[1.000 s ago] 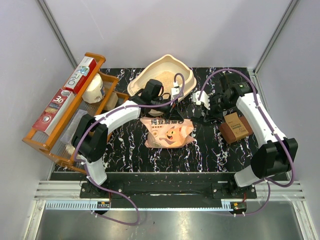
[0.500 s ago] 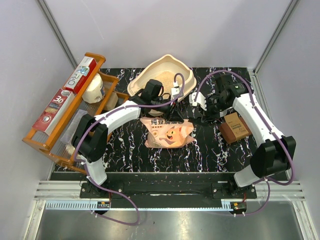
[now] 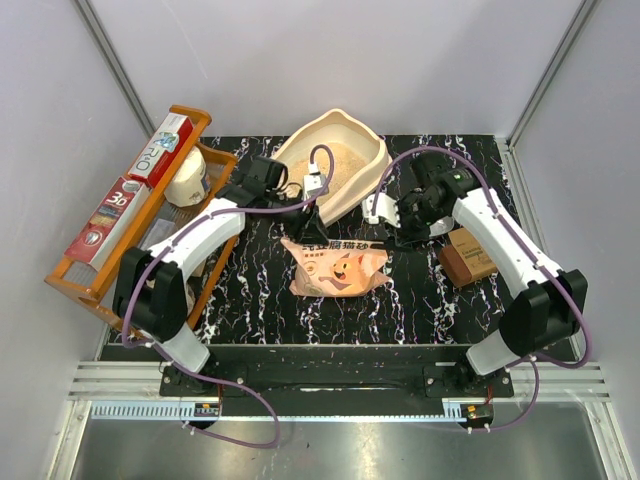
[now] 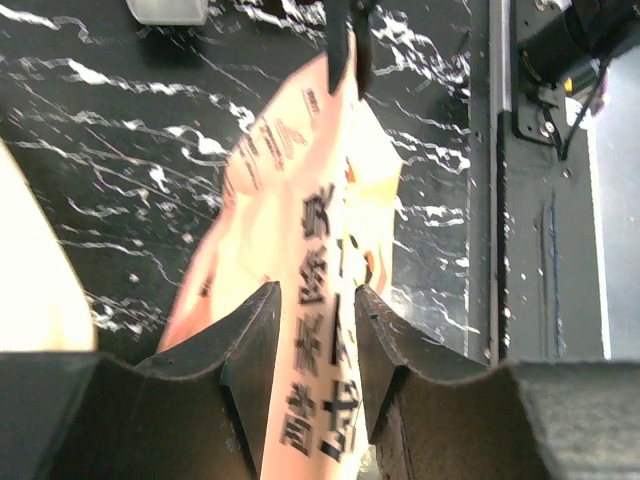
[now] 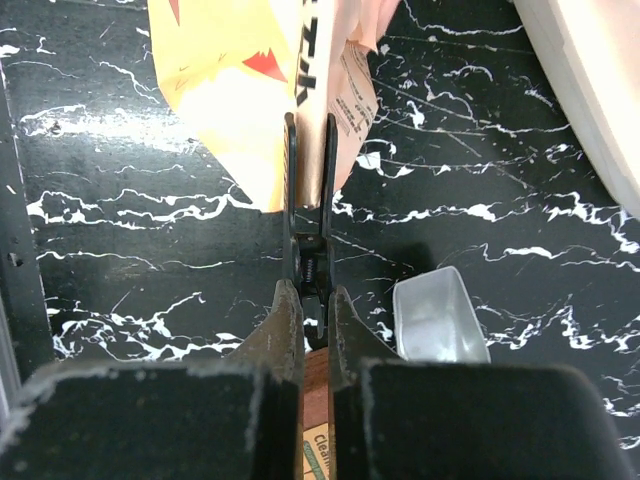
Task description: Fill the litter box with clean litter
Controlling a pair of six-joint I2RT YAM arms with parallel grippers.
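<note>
The cream litter box (image 3: 372, 160) stands at the back centre with pale clean litter (image 3: 338, 156) in it; its rim shows in the right wrist view (image 5: 600, 70). The pink cat-print bag (image 3: 335, 265) lies in front of it. My left gripper (image 3: 312, 228) is part open around the bag's upper edge (image 4: 315, 295). My right gripper (image 3: 383, 232) is shut on the handles of a black clip (image 5: 311, 262) that is clamped on the bag's corner (image 5: 250, 90). The clip also shows in the left wrist view (image 4: 345, 40).
An orange wooden rack (image 3: 100, 270) with boxes and a white jug (image 3: 187, 180) stands at the left. A brown box (image 3: 470, 255) lies at the right. A clear plastic scoop (image 5: 435, 320) lies on the black marbled table beside the right gripper.
My left arm has swung left and off the litter box, with its gripper farther left on the bag's top edge. My right gripper is still at the bag's corner.
</note>
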